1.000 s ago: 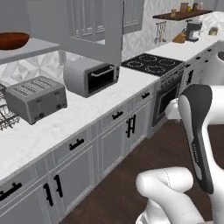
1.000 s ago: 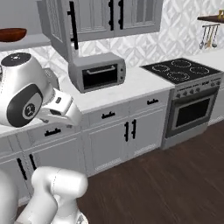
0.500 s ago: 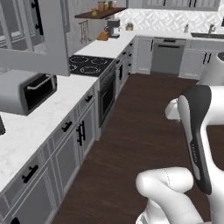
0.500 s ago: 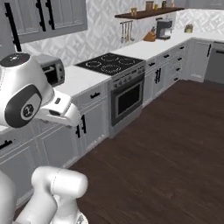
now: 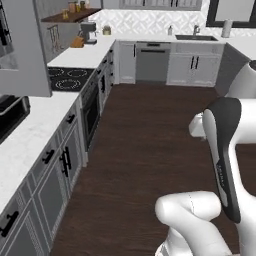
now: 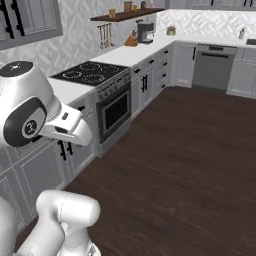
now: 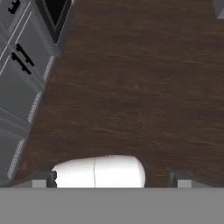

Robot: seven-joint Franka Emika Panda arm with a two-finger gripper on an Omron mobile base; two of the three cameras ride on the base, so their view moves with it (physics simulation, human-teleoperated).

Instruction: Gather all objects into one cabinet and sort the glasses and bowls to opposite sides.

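While the dark wood floor (image 5: 150,130) spreads widest, the white bench (image 6: 135,52) runs along the wall with the black cooktop (image 6: 87,72) and oven (image 6: 114,112) set in it; the fingers (image 7: 43,179) stand spread apart above bare floor, holding nothing.

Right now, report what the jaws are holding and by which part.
Nothing is held. In the hand view the gripper has its jaws wide apart, with a white part of the robot's own arm, the dark wooden floor and grey cabinets beyond them.
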